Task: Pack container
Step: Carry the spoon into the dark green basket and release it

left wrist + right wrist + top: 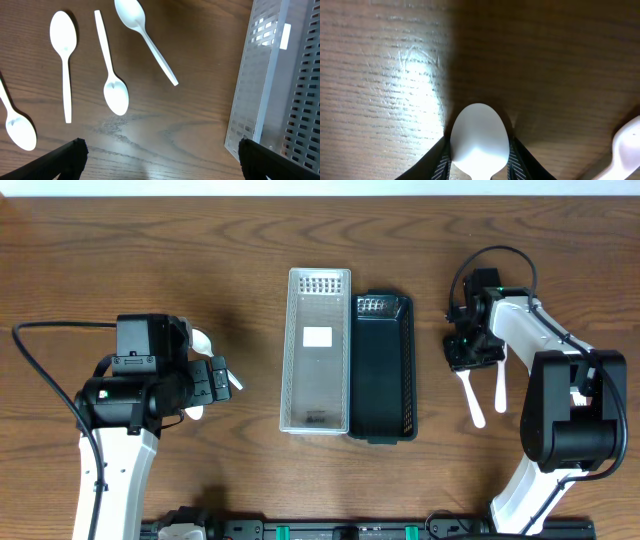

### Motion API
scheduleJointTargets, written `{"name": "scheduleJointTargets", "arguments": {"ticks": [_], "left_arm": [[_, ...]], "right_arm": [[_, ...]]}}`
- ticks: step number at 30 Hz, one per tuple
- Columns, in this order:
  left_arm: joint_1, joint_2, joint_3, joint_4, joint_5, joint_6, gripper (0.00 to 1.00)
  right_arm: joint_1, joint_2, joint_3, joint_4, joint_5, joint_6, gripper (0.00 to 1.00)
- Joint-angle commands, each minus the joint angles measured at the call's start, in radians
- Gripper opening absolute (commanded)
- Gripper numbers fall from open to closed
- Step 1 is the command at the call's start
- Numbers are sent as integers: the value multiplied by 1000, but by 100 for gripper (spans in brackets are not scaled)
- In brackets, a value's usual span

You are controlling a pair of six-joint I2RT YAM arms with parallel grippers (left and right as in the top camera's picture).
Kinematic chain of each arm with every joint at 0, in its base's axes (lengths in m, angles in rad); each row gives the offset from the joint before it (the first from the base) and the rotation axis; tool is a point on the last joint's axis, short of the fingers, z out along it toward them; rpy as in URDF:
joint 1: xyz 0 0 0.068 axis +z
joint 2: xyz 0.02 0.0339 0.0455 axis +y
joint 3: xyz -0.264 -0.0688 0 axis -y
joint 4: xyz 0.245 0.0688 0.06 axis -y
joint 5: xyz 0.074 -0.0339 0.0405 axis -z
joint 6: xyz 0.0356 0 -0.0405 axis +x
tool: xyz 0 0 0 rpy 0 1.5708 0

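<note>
A clear slotted container [318, 350] lies in the middle of the table with a black slotted container [382, 367] against its right side. My left gripper [215, 380] is open and empty above several white plastic spoons [200, 340]. In the left wrist view the spoons [115, 95] lie ahead of the open fingers [160, 150], and the clear container [280, 85] is at the right. My right gripper [470, 348] is shut on the bowl of a white spoon [479, 135], low over the table, fingers [479, 155] on both sides.
One more white utensil lies on the wood just below the right gripper; the edge of it shows in the right wrist view [625, 150]. The table's far edge [320, 192] runs along the top. The arm bases stand at the front edge.
</note>
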Motion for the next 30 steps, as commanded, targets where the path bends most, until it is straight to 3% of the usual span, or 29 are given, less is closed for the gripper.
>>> {"name": "scheduleJointTargets", "arguments": {"ticks": [1, 8, 14, 19, 30], "left_arm": [[5, 2, 23, -2, -8, 9, 98], [5, 2, 23, -2, -8, 9, 98], [5, 2, 23, 0, -8, 8, 98], [5, 2, 23, 0, -8, 8, 98], [5, 2, 23, 3, -8, 9, 98]], "right_arm": [[9, 32, 27, -2, 5, 47, 1], [48, -63, 231, -92, 5, 151, 1], [166, -166, 375, -92, 5, 405, 1], [291, -177, 382, -79, 6, 597, 1], [424, -14, 360, -121, 18, 628, 1]]}}
